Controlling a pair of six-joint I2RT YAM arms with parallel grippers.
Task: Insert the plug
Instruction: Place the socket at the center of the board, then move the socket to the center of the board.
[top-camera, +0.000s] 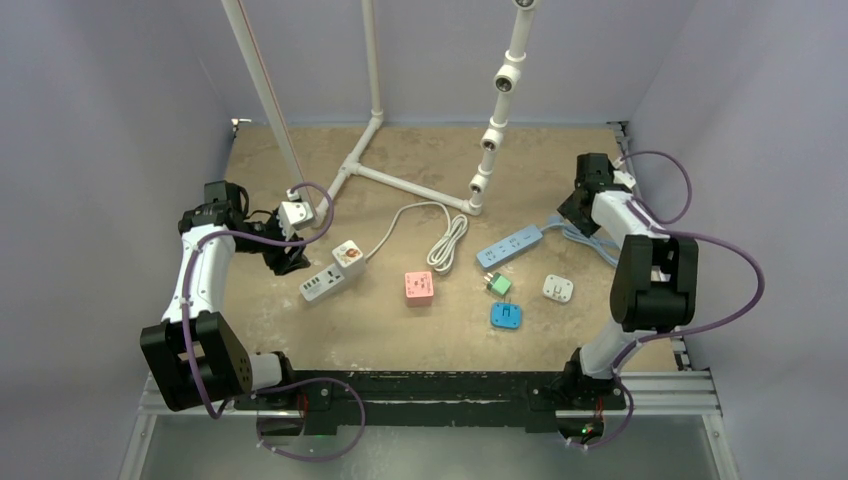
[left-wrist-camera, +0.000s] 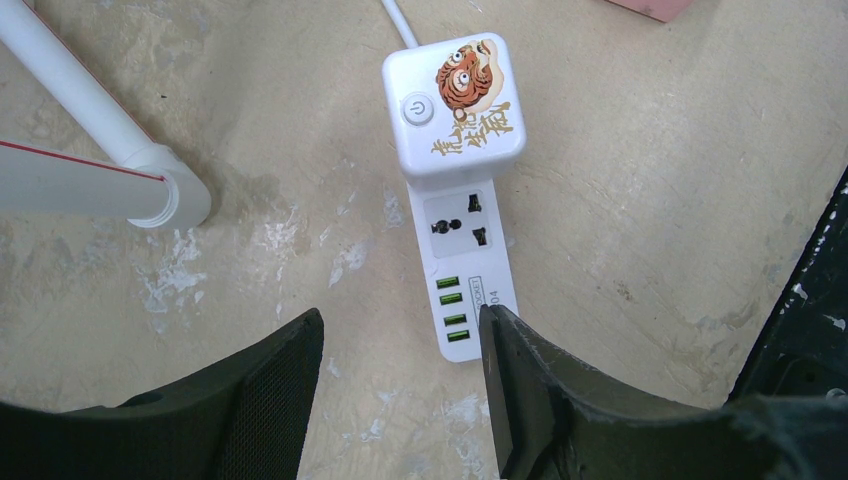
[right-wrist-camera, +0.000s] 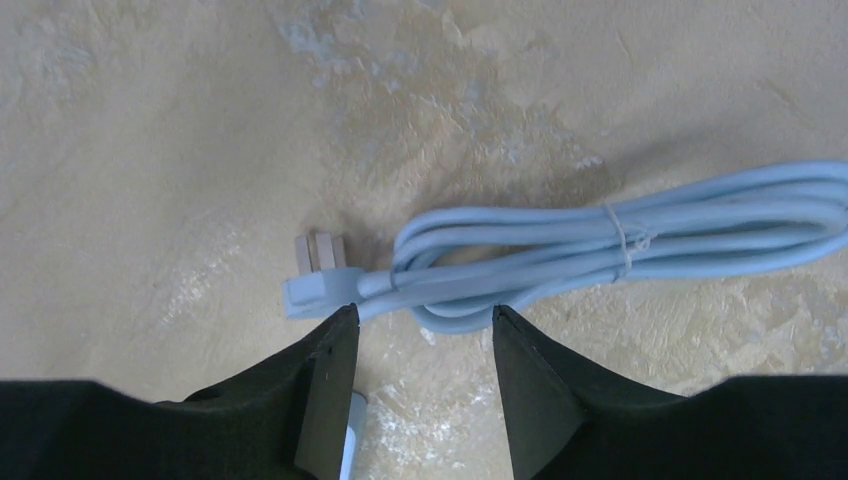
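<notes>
Two power strips on the table: one white strip (left-wrist-camera: 462, 270), one blue strip (top-camera: 509, 246). Four loose small adapters lay near them: pink adapter (top-camera: 418, 288), green adapter (top-camera: 498, 284), blue adapter (top-camera: 506, 316), white adapter (top-camera: 558, 288). The white strip showed one universal socket and four green USB ports, with one tiger-print cube (left-wrist-camera: 455, 105) seated on it. Left gripper (left-wrist-camera: 400, 315) part open, empty, over the USB end. The plug (right-wrist-camera: 318, 275) lay flat on the table at the end of the tied cable (right-wrist-camera: 600, 250). Right gripper (right-wrist-camera: 421, 312) closing, its fingers straddling the cable just behind the plug; contact could not be judged.
</notes>
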